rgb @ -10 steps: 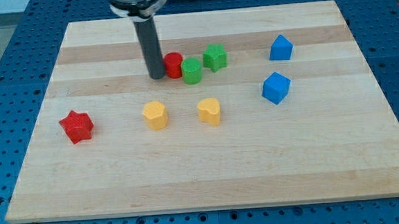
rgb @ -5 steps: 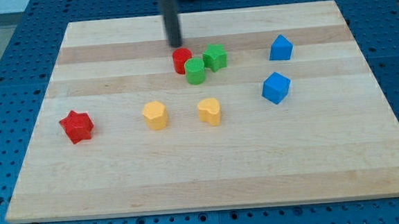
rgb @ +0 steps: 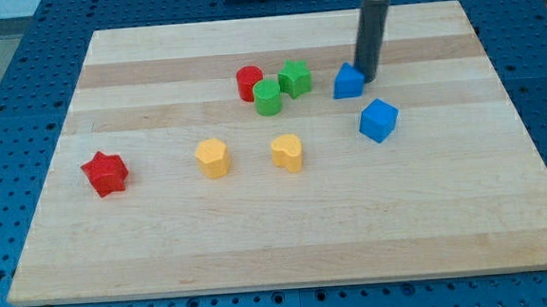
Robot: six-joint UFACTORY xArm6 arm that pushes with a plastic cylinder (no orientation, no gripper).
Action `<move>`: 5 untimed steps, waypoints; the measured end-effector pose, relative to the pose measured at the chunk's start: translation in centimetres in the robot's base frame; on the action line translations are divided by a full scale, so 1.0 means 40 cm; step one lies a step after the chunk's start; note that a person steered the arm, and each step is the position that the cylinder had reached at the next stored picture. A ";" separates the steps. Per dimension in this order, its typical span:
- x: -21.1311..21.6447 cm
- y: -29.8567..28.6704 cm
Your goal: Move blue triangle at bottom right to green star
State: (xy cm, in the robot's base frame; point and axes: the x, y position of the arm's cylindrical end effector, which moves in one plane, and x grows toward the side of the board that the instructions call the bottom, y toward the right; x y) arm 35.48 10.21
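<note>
We see no pincer, only my tip point(rgb: 368, 76) touching the right side of the blue triangle point(rgb: 348, 81), near the green star point(rgb: 295, 78).

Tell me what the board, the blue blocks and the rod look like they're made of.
The board: pale wood, judging by its grain stripes, matte. The blue triangle and blue cube: probably plastic, uniform saturated colour, slight sheen. The rod ending in my tip, beside the triangle: dark, smooth, perhaps metal or plastic; can't tell.
</note>
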 end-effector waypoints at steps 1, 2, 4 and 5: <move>0.020 0.012; 0.020 0.137; 0.086 0.107; 0.079 0.062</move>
State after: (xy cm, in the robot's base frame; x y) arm 38.66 12.70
